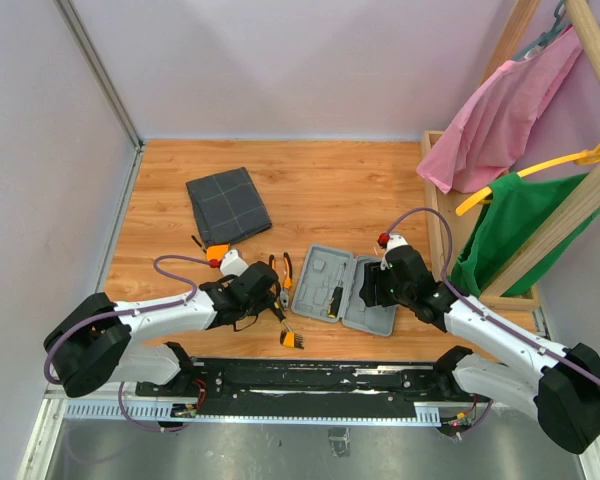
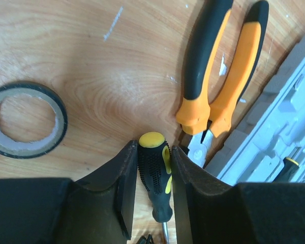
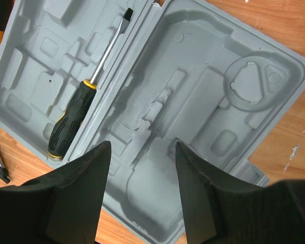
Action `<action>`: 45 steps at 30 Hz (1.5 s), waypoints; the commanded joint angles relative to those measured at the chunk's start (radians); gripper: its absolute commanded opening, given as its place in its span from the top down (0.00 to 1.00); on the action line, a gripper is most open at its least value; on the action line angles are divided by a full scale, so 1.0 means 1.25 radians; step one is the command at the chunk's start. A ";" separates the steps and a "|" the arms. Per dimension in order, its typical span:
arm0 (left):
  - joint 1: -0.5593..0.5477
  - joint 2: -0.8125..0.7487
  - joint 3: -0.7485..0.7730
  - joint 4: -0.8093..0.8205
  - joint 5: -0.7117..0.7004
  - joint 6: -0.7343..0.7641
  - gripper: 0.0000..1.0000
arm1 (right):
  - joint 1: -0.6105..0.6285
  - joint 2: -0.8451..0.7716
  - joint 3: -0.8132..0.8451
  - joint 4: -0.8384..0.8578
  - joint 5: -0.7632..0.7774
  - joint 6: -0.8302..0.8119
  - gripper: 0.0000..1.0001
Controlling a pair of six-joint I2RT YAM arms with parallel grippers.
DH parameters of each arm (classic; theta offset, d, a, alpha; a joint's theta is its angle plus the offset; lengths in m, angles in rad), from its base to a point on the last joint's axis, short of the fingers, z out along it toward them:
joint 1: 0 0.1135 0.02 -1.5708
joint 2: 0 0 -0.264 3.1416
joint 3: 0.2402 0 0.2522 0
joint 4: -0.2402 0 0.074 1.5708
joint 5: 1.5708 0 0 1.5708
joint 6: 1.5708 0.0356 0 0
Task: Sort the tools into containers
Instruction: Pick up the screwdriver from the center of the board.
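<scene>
Low over the wooden table (image 1: 330,190), the left arm (image 1: 160,312) stretches from its base at the near left corner out to the right, its wrist bent down just left of the open light-grey tool case (image 1: 320,270). The left gripper (image 2: 153,152) points at the tabletop and straddles the black-and-yellow screwdriver on the table (image 2: 155,178). One finger (image 2: 126,193) stands close against each side of the ribbed handle, and whether they are pressing it I cannot tell. That screwdriver lies flat on the wood, with its yellow cap toward the orange-and-black pliers (image 2: 218,76). The pliers lie just beyond it, beside the edge of the case. The black tape ring (image 2: 25,119) lies flat, well off to the left in the wrist view.

The right arm (image 1: 490,325) reaches in from the near right corner, its elbow low and its wrist tipped over the case's right half. The right gripper (image 3: 142,145) hangs above the moulded insides with its fingers spread apart and nothing between them. The screwdriver in the case (image 3: 73,119) rests in the left half beside the hinge.

The dark grey fabric pouch (image 1: 228,205) lies farther back on the left. The small orange bit holder (image 1: 292,340) sits near the front edge.
</scene>
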 commanded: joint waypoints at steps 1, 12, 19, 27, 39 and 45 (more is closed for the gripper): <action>0.043 -0.011 -0.025 -0.041 -0.029 0.043 0.75 | -0.021 -0.006 -0.010 -0.008 0.016 0.004 0.45; 0.165 -0.069 -0.006 -0.035 -0.030 0.153 0.82 | -0.022 -0.007 -0.004 -0.015 0.015 0.003 0.44; 0.228 -0.097 0.032 -0.004 -0.023 0.259 0.93 | -0.021 -0.017 0.005 -0.029 0.024 0.003 0.44; 0.231 -0.142 0.090 0.029 -0.019 0.380 0.99 | -0.021 -0.078 0.026 -0.066 0.066 -0.009 0.44; 0.231 -0.240 0.158 0.066 0.094 0.587 1.00 | -0.022 -0.176 0.022 -0.036 0.010 -0.068 0.37; 0.230 -0.232 0.208 0.082 0.257 0.654 0.99 | -0.021 -0.205 0.031 0.077 -0.164 -0.105 0.29</action>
